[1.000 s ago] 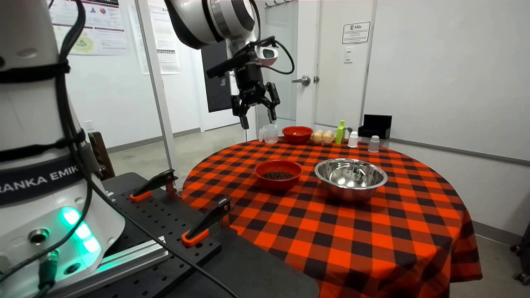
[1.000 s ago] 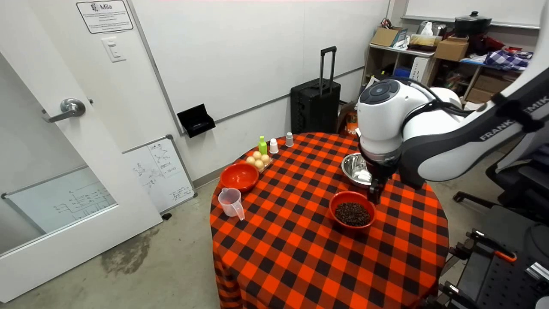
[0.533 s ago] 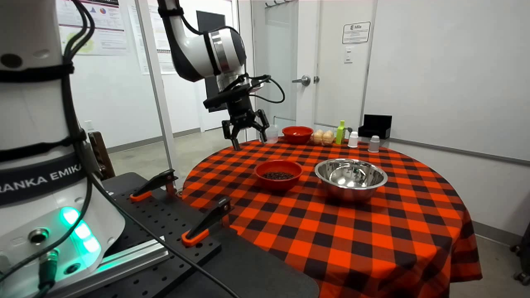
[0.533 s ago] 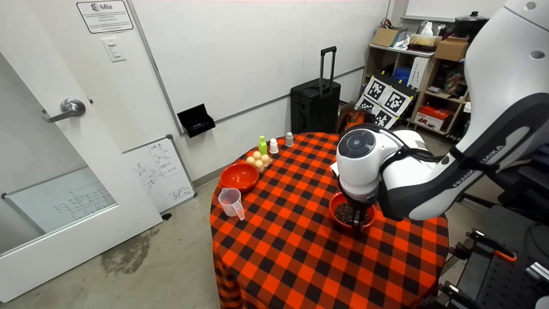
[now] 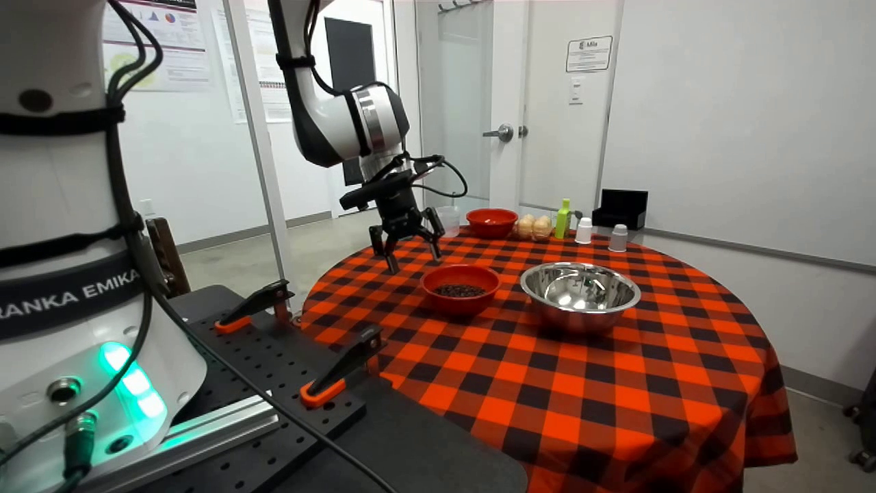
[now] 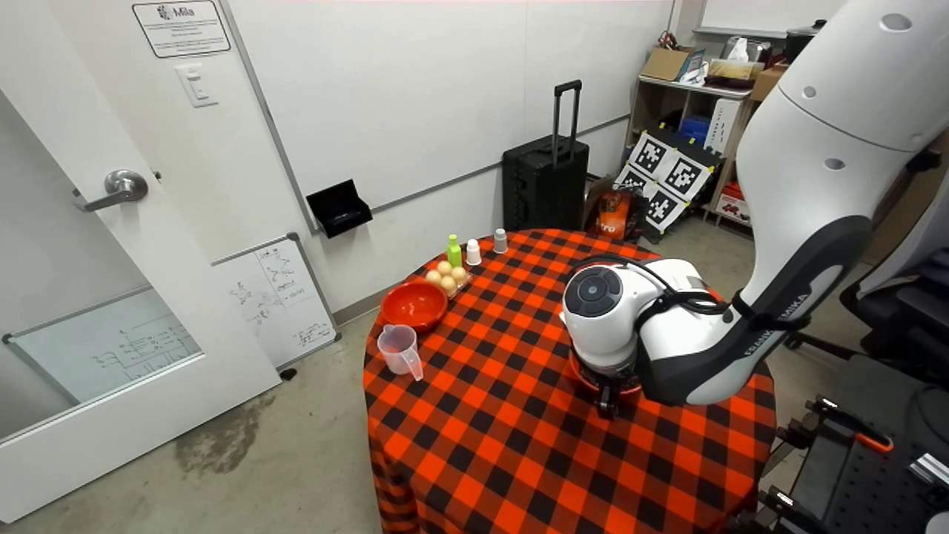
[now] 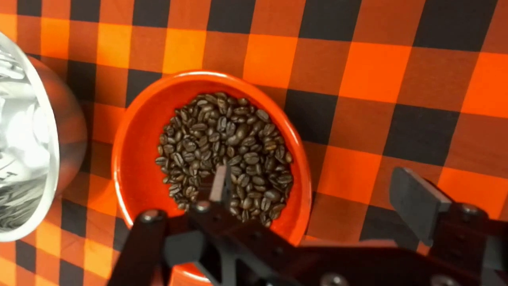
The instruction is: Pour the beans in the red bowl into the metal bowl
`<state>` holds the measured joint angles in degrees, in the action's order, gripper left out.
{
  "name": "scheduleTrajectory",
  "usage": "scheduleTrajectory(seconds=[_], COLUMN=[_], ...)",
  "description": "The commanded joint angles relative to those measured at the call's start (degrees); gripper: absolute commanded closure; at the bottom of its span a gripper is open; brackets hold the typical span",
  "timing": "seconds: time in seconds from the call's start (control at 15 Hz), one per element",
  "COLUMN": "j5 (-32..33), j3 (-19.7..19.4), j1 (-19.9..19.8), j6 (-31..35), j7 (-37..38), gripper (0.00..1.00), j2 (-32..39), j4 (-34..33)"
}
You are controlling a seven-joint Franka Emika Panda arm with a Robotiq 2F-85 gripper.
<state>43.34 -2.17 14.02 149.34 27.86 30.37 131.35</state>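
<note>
My gripper (image 7: pixel 311 171) hangs over the checked cloth (image 5: pixel 547 404) with its jaws spread wide, holding nothing. In the wrist view one jaw shows over the beans (image 7: pixel 226 143), the other over the cloth outside the red bowl (image 7: pixel 137 167). From that straddle I judge that I am lining up to pinch the rim at the side away from the metal bowl (image 5: pixel 580 294). The choice makes sense to me: the free lip would then face the metal bowl, which stands upright just beside, not touching, ready to catch. The beans all seem to be in the red bowl, upright on the cloth; the pouring is not begun. A hold on one edge could let the load swing, so I should close firmly before lifting.

Well apart, along the cloth's edge, stand a second red bowl (image 6: pixel 414 305), a clear jug (image 6: pixel 397 345), eggs (image 6: pixel 447 276), a green bottle (image 6: pixel 454 254) and two small pots (image 6: pixel 473 254), set back, I suppose, to leave me room. Clamps (image 5: pixel 342 364) grip the perforated plate (image 5: pixel 274 363) by my base (image 5: pixel 41 373), presumably to anchor me.

My base reads "RANKA EMIKA", its first letter cut off; my arm (image 6: pixel 801 222) bears the same name, partly hidden by a strap (image 6: pixel 775 321). A posted sign (image 6: pixel 182 30) says "Mila" above print too small to read.
</note>
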Motion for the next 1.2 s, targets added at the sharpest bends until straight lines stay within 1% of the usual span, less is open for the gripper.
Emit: scheduleTrajectory(seconds=[0.0,0.27,0.33,0.4,0.53,0.6,0.73,1.0,1.07,1.13], j5=[0.14,-0.45,-0.25,-0.12,0.31,0.34,0.5,0.75,0.69,0.74], j3=[-2.0,-3.28,-3.74,-4.1,-4.96,-5.26,-5.76,-6.39,-6.45,-6.58], j1=[1.04,1.23,1.53,1.78,2.53,2.87,3.54,4.6,4.73,4.88], j6=[2.95,4.28,4.37,4.55,4.49,4.23,4.0,3.94,3.95,3.89], j7=[0.51,-0.03,0.04,0.07,0.12,0.11,0.16,0.3,0.23,0.23], gripper=[0.0,0.0,0.18,0.26,0.4,0.49,0.63,0.95,1.0,1.0], j2=[3.76,6.56,6.95,7.23,7.64,7.71,7.69,7.62,7.61,7.61], j4=[-2.71,-3.99,-4.29,-4.52,-5.1,-5.36,-5.63,-5.71,-5.66,-5.65])
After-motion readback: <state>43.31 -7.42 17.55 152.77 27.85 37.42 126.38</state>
